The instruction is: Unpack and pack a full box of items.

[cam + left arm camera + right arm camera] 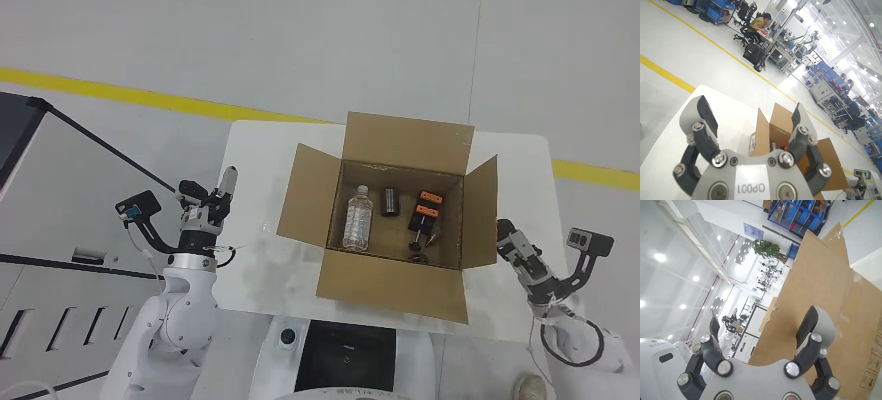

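Note:
An open cardboard box (405, 215) stands in the middle of the white table (262, 160), all its flaps spread outward. Inside lie a clear plastic bottle (358, 217), a dark cylinder (388, 201) and two black-and-orange items (427, 204). My left gripper (228, 180) hovers over the table to the left of the box, open and empty; in its own view the left gripper (751, 113) points past the box (762, 132). My right gripper (506, 233) is beside the right flap, open and empty. The right gripper (761, 325) sits close to that flap (819, 285).
Bare table surface lies between the left gripper and the box, and along the far edge. A yellow floor line (120, 95) runs beyond the table. A dark stand (15, 130) is off the table at the far left.

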Available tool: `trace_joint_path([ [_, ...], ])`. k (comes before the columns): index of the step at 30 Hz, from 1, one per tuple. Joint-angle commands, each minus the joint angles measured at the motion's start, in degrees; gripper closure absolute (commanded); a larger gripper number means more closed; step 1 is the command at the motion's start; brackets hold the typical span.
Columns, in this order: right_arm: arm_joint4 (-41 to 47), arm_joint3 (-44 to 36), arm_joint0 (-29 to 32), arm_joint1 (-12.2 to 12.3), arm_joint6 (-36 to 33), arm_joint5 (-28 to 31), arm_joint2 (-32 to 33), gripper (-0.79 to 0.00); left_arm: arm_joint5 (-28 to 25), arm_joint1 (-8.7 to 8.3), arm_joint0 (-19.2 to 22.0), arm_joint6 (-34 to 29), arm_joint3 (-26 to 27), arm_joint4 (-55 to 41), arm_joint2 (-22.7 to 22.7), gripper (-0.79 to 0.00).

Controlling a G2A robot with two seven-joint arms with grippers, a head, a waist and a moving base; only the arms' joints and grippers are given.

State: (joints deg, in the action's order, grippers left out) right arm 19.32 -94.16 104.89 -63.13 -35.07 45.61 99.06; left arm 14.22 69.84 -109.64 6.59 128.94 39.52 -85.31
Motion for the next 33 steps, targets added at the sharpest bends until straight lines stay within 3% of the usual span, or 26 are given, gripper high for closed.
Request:
trace_joint_path([
  [1, -0.56, 0.0, -1.66, -0.14, 0.34, -0.88, -1.59, -0.785, 0.0, 0.0, 0.0, 0.0, 0.0, 0.0, 0.0, -0.785],
  [11, -9.75, 6.33, -13.3, -1.52, 3.91, -7.81, -13.14, -0.785, 0.0, 0.0, 0.0, 0.0, 0.0, 0.0, 0.0, -0.785],
  [23, -28.08, -2.04, -15.04, -0.93, 1.18, -29.11, -15.43, -0.785, 0.0, 0.0, 0.0, 0.0, 0.0, 0.0, 0.0, -0.785],
  [33, -32.56, -2.75, -17.35, -0.9, -0.68, -36.63, -17.99, -0.785, 0.0, 0.0, 0.0, 0.0, 0.0, 0.0, 0.0, -0.785],
])
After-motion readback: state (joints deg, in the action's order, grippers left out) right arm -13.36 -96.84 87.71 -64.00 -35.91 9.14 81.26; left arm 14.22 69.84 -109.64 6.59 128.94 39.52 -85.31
